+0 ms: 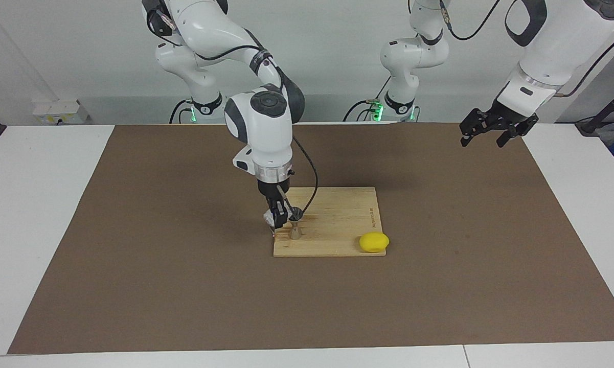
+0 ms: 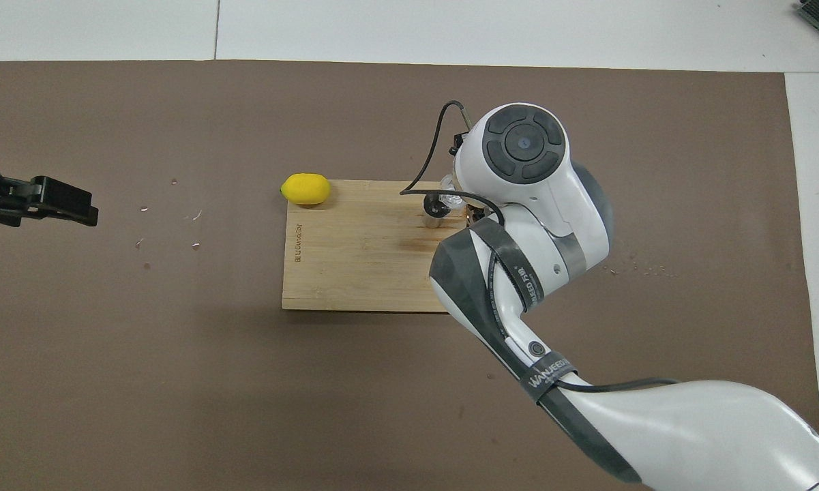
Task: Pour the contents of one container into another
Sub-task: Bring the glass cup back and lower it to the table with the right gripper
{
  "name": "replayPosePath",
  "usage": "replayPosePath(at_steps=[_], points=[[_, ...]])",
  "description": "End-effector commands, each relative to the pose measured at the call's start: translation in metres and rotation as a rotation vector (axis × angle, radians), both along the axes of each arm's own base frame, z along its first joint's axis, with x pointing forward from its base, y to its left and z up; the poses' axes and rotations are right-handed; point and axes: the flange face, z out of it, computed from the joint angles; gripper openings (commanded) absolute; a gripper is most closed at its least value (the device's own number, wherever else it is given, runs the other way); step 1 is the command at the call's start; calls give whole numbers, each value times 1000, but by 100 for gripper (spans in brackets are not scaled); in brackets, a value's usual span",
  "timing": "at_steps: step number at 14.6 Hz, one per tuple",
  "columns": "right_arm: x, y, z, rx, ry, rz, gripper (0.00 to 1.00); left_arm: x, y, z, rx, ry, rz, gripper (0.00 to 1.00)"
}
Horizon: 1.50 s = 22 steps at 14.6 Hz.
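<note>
Facing view, read from the robots' end of the table outward. Left arm, waiting: its left gripper (image 1: 485, 134) hangs in the air over the brown mat (image 1: 184, 286) near the left arm's end of the table, fingers spread apart and holding nothing; in the overhead view the same gripper (image 2: 75, 204) enters as a dark block well apart from everything else.

Wooden board (image 1: 337, 214) – a pale rectangle lying flat on the mat near the table's middle. The right arm reaches down over the corner of the board that lies toward the right arm's end and farther from the robots.

Right gripper (image 1: 276, 217): pointed downward, fingers clenched on the clear cup (image 1: 270, 220), which is held tilted just above the board, its mouth turned toward the jigger. In the overhead view the wrist covers most of the cup (image 2: 452, 200); only a glint of clear wall shows.

Steel jigger (image 1: 296, 225) – upright on the board, hourglass-shaped, just beside the tilted cup on the side toward the left arm's end. Whether the cup's rim touches the jigger's rim cannot be told. Seen from above, the jigger (image 2: 435, 206) shows as a dark round opening.

Lemon (image 1: 373, 242): yellow, at the board's corner farthest from the robots, toward the left arm's end, partly overhanging the mat; well apart from the jigger.
</note>
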Motion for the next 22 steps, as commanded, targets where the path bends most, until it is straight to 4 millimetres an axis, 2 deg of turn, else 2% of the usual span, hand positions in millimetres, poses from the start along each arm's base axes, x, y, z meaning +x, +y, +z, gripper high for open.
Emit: replayPosePath(at_steps=[1, 5, 12, 16, 19, 22], points=[[4, -5, 9, 59, 16, -50, 0, -9, 2, 0, -11, -8, -8, 100], [14, -33, 15, 136, 46, -121, 0, -9, 1, 0, -11, -5, -8, 100], [26, -98, -1, 310, 153, -193, 0, -9, 1, 0, -11, -5, -8, 100], [19, -168, -22, 455, 210, -201, 0, -9, 2, 0, -11, -5, -6, 100], [3, -217, -43, 533, 227, -201, 0, -9, 1, 0, -11, -5, -8, 100], [-19, -265, -72, 598, 234, -189, 0, -9, 1, 0, -11, -5, -8, 100]])
